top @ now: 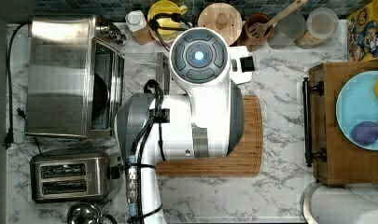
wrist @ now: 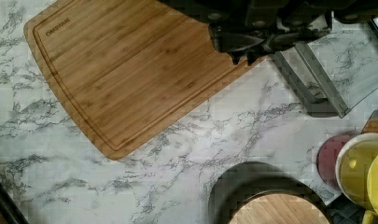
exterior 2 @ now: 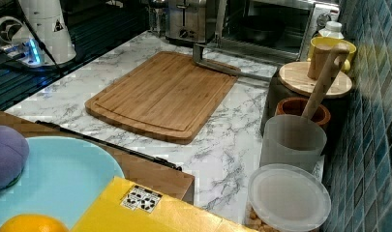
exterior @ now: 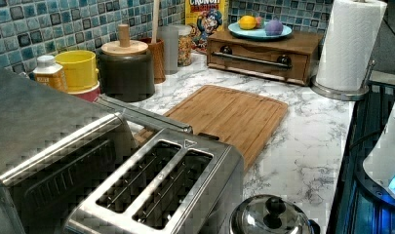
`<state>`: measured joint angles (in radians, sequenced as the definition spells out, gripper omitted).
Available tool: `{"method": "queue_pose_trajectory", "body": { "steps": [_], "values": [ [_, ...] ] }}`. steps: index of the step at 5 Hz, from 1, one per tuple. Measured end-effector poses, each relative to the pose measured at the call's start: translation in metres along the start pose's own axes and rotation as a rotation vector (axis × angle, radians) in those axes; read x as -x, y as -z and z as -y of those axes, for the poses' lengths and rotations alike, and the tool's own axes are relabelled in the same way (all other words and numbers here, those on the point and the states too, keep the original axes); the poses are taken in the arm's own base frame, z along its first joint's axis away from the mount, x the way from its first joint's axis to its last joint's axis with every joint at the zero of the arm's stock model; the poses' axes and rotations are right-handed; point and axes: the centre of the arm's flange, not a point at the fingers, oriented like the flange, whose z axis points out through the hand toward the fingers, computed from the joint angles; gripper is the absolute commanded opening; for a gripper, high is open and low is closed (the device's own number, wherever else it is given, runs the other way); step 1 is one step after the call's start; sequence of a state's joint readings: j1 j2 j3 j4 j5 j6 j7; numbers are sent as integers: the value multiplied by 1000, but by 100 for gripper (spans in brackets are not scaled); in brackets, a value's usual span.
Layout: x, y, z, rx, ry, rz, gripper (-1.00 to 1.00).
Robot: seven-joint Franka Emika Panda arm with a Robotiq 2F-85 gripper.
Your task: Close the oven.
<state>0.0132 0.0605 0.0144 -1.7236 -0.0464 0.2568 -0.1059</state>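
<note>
On the top view's left side stands the oven point(top: 60, 77), its steel top bright and its dark cavity facing the top view's right. Its glass door point(top: 142, 70) lies folded down flat over the marble desk point(top: 280, 84), hinged at the oven's mouth, with the steel bar handle point(wrist: 319, 79) at the far free edge. That handle's long axis runs parallel to the oven front, up and down in the top view. A two-slot toaster point(top: 70, 177) sits just beside the oven, and a bamboo cutting board point(top: 249, 140) lies to the right of the door's edge.

Further right in the top view, the arm hangs above the door's free edge and the board. In the wrist view the gripper point(wrist: 245, 57) shows with its fingers point(wrist: 236, 57) drawn close together, tips nearly meeting, holding nothing. The handle lies just beside those tips and lower than them, apart from them.

Judging from this, the closing move likely calls for getting under the handle bar and sweeping it up toward the oven.
</note>
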Motion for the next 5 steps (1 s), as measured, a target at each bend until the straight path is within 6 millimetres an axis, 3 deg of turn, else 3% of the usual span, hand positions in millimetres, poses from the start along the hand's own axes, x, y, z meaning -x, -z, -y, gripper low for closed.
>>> {"method": "queue_pose_trajectory", "body": {
  "steps": [3,4,5],
  "values": [
    [-4,-22,8,-26,41,-24,-100],
    [7,-41,8,-136,88,-4,-100],
    [28,-76,0,-217,223,67,-100]
  ]
}}
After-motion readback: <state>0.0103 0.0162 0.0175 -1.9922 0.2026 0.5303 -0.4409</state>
